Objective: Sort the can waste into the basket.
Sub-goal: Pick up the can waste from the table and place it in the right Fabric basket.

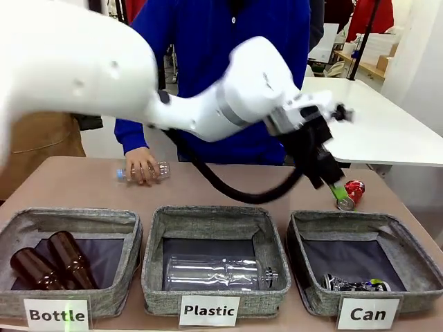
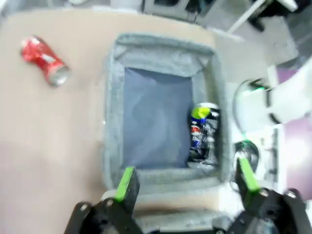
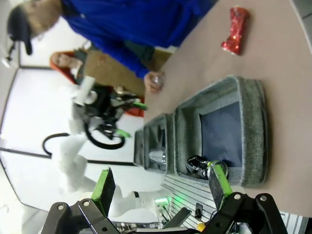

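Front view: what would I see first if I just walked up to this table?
Probably the big white arm reaching across from the left, its open left gripper hanging by the far edge of the Can basket, close to a crushed red can on the table. Next, the black can lying inside that basket, and a person's hand holding a clear bottle on the far side.

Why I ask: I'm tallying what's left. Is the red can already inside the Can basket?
No, the red can lies on the table beyond the far rim of the Can basket; the black can lies inside it.
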Tool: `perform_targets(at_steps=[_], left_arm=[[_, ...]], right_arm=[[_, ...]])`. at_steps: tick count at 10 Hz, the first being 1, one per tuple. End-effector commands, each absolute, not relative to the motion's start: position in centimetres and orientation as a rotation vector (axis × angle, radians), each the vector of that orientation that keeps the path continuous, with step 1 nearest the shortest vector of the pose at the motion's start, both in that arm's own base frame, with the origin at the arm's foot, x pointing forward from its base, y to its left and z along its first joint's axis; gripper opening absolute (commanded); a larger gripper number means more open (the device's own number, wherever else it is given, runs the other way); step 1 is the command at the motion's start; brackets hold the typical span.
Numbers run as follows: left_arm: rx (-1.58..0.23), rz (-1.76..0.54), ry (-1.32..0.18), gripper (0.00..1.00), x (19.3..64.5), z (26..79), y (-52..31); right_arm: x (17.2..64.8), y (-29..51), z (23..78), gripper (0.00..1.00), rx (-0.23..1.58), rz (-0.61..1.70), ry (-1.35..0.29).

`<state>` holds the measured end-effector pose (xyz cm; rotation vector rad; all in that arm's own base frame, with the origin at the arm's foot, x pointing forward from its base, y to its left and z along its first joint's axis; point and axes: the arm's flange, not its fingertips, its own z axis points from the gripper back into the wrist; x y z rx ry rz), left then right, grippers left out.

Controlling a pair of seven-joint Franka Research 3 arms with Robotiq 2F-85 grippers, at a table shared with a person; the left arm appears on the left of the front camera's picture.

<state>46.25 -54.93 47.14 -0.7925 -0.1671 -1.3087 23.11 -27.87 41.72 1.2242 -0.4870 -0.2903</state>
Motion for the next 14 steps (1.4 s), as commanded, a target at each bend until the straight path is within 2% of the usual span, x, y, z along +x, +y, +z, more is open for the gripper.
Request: perform_targets(at_steps=[1, 3, 5, 6, 7, 9, 11, 13, 14], left_arm=[[-0.909, -1.143, -0.177, 1.00, 43.1, 50.9, -44.4], [-0.968, -0.856, -0.215, 1.00, 43.2, 52.7, -34.7], [-1.081, -0.566, -0.149, 1.00, 45.6, 51.9, -24.5], [-1.230, -0.423, -0.106, 1.00, 46.6, 50.9, -17.3], [-1.326, -0.258, -0.173, 1.00, 47.3, 49.6, -10.5], [-1.561, -0.040, -0.233, 1.00, 46.7, 45.4, 2.4], [-1.706, 0.120, -0.318, 1.00, 42.5, 38.6, 13.5], [-1.728, 0.118, -0.314, 1.00, 40.5, 33.3, 17.9], [-1.752, 0.129, -0.320, 1.00, 40.8, 31.5, 18.5]], right_arm=[[27.7, -21.8, 42.3, 1.00, 1.155, -0.254, -0.365], [30.9, -14.9, 42.6, 1.00, 1.203, -0.169, -0.269], [33.0, -8.1, 42.7, 1.00, 1.255, -0.104, -0.241], [33.5, -4.7, 42.8, 1.00, 1.261, -0.075, -0.200], [34.2, -2.1, 42.8, 1.00, 1.254, -0.079, -0.153], [35.9, 1.0, 43.7, 1.00, 1.295, -0.130, -0.118], [37.1, 0.5, 45.3, 1.00, 1.330, -0.176, -0.134], [38.6, -2.0, 47.2, 1.00, 1.404, -0.246, -0.200], [36.9, 0.3, 45.0, 1.00, 1.326, -0.145, -0.133]])
